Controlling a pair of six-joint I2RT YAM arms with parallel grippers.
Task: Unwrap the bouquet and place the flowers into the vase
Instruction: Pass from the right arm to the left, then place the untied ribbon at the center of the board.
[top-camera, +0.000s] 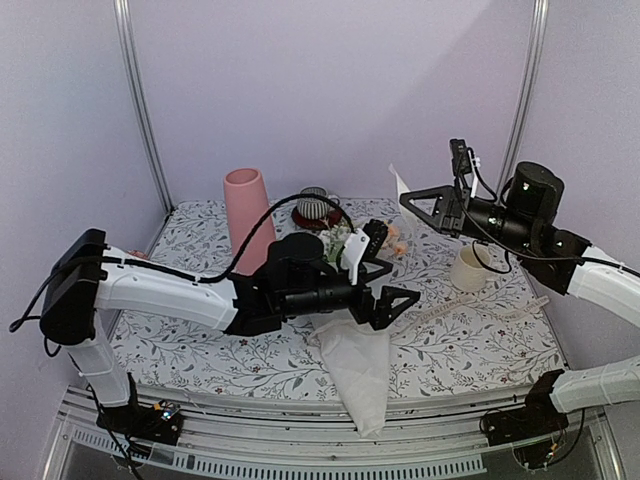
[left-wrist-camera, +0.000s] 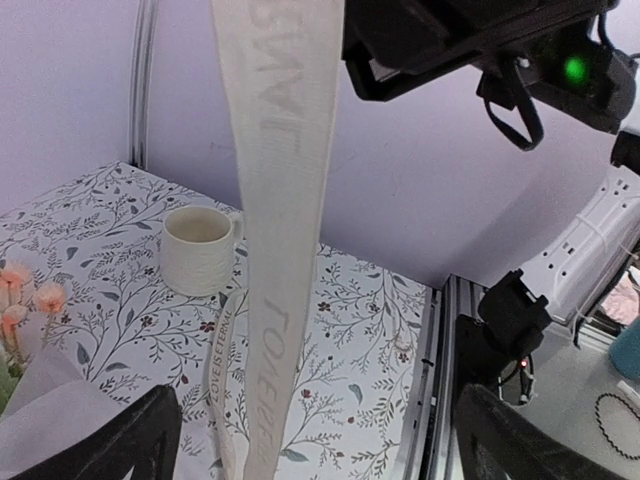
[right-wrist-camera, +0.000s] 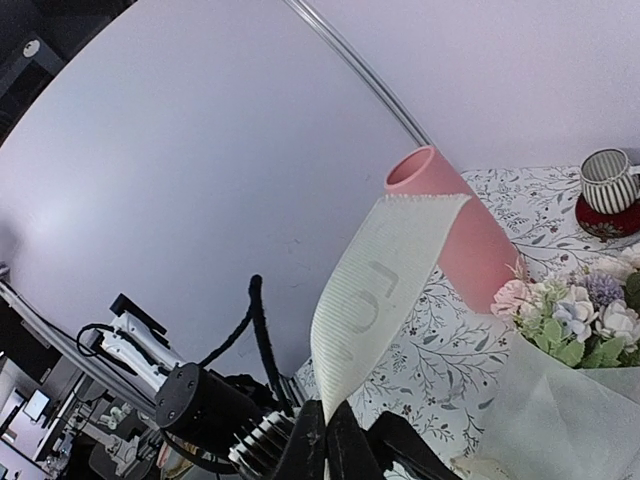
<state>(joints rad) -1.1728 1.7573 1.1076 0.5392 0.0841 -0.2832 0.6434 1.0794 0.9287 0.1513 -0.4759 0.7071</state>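
The bouquet lies mid-table, its white wrapping paper (top-camera: 356, 368) hanging over the front edge and its flowers (top-camera: 338, 240) pointing to the back. My right gripper (top-camera: 407, 197) is raised above the table, shut on one end of the cream ribbon (right-wrist-camera: 385, 290). The ribbon (left-wrist-camera: 275, 250) hangs down and trails on the table (top-camera: 480, 305). In the right wrist view the gripper (right-wrist-camera: 335, 440) pinches the ribbon, with the flowers (right-wrist-camera: 575, 310) and pink vase (right-wrist-camera: 455, 225) beyond. My left gripper (top-camera: 390, 272) hovers open over the bouquet. Its fingers (left-wrist-camera: 100, 440) stand to either side of the hanging ribbon without touching it. The vase (top-camera: 248, 215) stands upright at the back left.
A grey striped mug (top-camera: 315, 207) sits on a red saucer behind the bouquet. A cream mug (top-camera: 468, 268) stands at the right, under the right arm. The table has a floral cloth (top-camera: 200, 350) and a metal rail along its front edge (top-camera: 300, 425).
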